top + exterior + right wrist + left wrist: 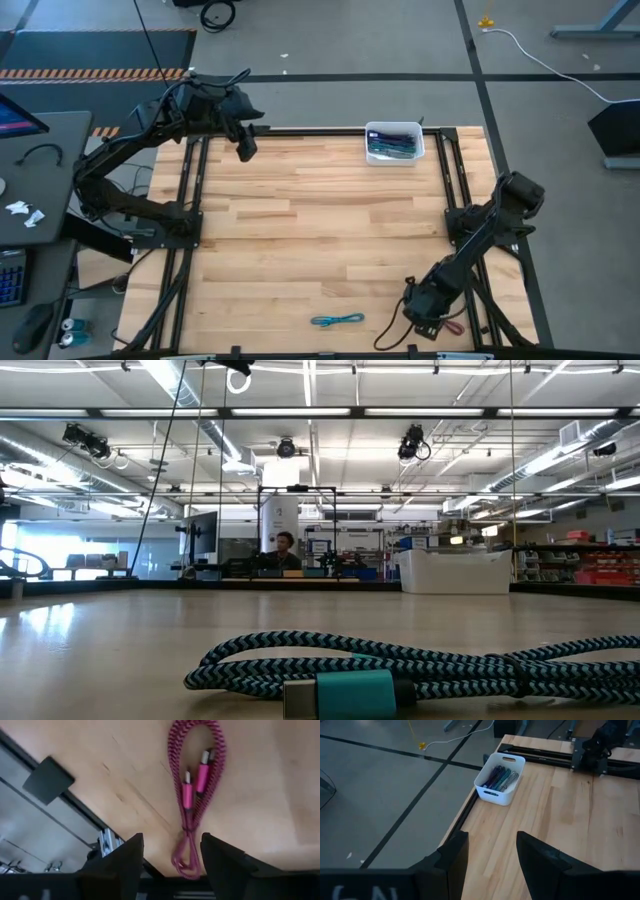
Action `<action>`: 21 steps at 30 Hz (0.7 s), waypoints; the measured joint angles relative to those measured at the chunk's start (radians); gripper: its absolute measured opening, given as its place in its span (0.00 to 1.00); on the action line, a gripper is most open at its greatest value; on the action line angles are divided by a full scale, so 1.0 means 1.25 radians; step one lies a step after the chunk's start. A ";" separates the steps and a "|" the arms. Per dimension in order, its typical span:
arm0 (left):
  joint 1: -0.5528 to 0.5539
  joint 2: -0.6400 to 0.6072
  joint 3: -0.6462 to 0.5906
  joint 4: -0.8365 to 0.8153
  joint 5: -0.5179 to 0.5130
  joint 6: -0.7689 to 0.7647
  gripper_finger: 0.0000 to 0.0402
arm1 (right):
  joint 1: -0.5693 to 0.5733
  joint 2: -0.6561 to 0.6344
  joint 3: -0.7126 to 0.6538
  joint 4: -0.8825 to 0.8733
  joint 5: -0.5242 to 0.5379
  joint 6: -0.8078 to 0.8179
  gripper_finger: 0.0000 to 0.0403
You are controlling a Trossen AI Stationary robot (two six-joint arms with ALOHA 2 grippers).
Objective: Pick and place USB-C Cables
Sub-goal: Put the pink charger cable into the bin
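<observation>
USB-C cables (393, 146): most already in the white bin (371, 131), teal cable (337, 320) and pink cable (195, 795) left on the counter (300, 230) (right claw (170, 860) open, empty, over pink).

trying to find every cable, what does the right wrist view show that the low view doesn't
Only the right wrist view: a pink cable lying on the table near its edge, ahead of the open right gripper. Only the low view: a teal cable close to the camera, the white bin far behind it, and a person in the room. Both share the wooden tabletop.
</observation>
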 joint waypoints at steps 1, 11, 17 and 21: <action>0.000 0.000 0.000 0.003 0.000 -0.001 0.43 | 0.001 0.015 0.000 0.013 -0.004 0.009 0.50; 0.000 0.000 0.000 0.019 0.000 -0.006 0.43 | 0.008 0.121 0.004 0.031 -0.051 0.076 0.31; 0.000 0.000 0.000 0.042 0.000 -0.006 0.43 | 0.008 0.110 0.003 0.031 -0.034 0.078 0.05; 0.000 0.000 0.000 0.044 0.000 -0.002 0.43 | -0.026 0.010 -0.003 -0.052 0.142 0.092 0.06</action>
